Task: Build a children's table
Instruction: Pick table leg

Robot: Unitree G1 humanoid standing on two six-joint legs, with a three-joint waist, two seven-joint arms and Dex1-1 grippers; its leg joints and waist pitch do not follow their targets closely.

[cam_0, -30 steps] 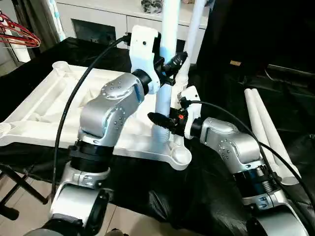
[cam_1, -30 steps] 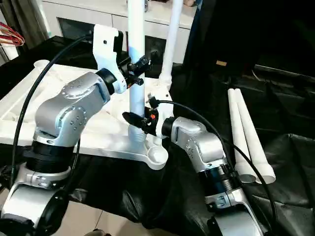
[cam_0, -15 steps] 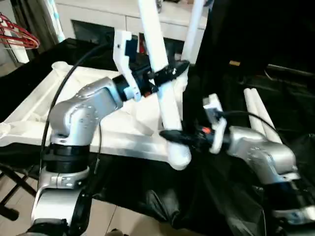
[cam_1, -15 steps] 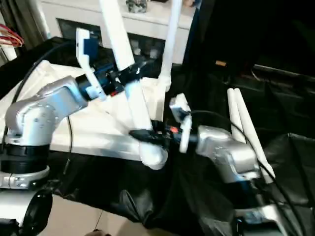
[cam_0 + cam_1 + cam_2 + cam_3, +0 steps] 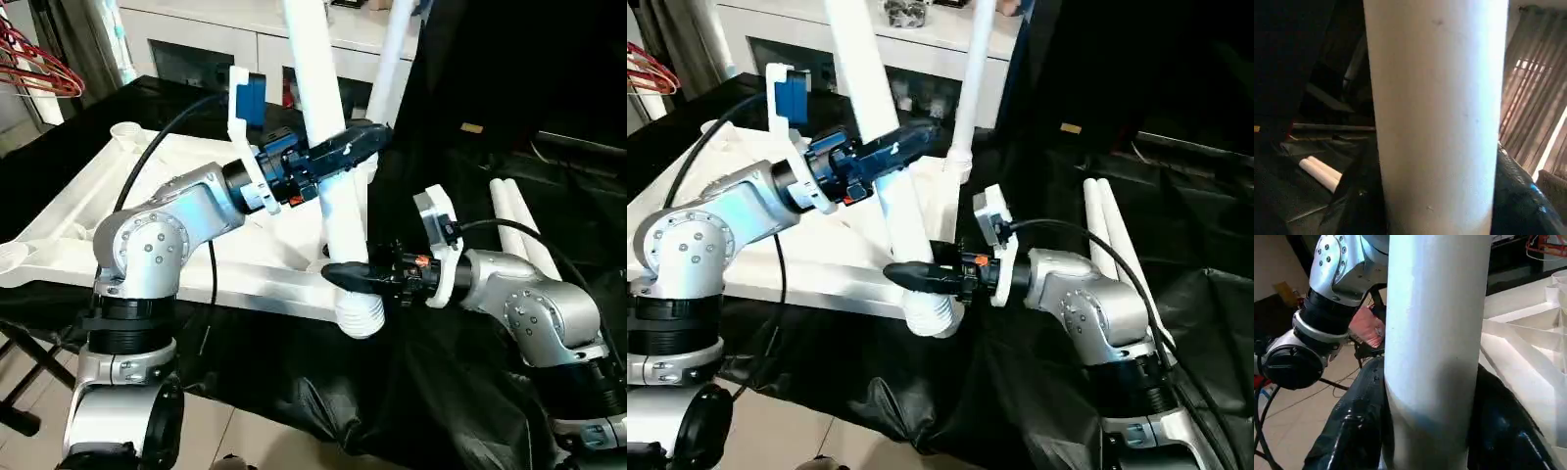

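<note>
White tube leg tilted over near corner of upturned tabletop, threaded end just off rim, not socketed.

Left claw pinching leg mid-shaft; right claw pinching it just above thread.

Leg looks light, stiff, slick plastic; low grip probably steers better.

Corner socket empty.

Two spare legs on black cloth.

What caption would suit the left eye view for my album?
Both grippers, left and right, clasp a tilted white leg at the corner of the upturned tabletop.
</note>
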